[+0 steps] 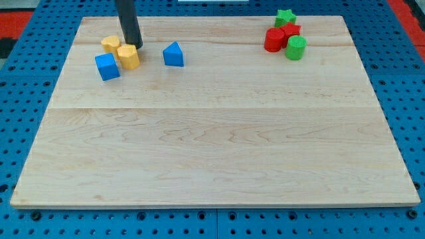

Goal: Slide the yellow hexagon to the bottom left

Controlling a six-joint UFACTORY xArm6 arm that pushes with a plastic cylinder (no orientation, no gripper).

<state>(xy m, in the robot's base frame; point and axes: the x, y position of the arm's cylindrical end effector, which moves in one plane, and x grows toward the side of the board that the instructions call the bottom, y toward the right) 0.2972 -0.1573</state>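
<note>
The yellow hexagon [129, 57] is found near the board's [212, 153] top left, well away from the bottom-left corner. The tip [137, 46] is seen just at the hexagon's one o'clock, touching or nearly touching its upper right edge; contact cannot be told for sure. No jaws are carried by the rod [127, 21], so nothing is held and no opening is shown.

A second yellow block [110, 44], its shape unclear, is placed at the hexagon's ten o'clock, just beside it. A blue cube [107, 67] is set at the hexagon's eight o'clock, touching or nearly so. A blue triangle [173, 54] is seen at its three o'clock, apart from it.

Far off at the top right, a cluster is formed by a green star [285, 17], a red block [291, 30], a red cylinder [273, 40] and a green cylinder [295, 48].
</note>
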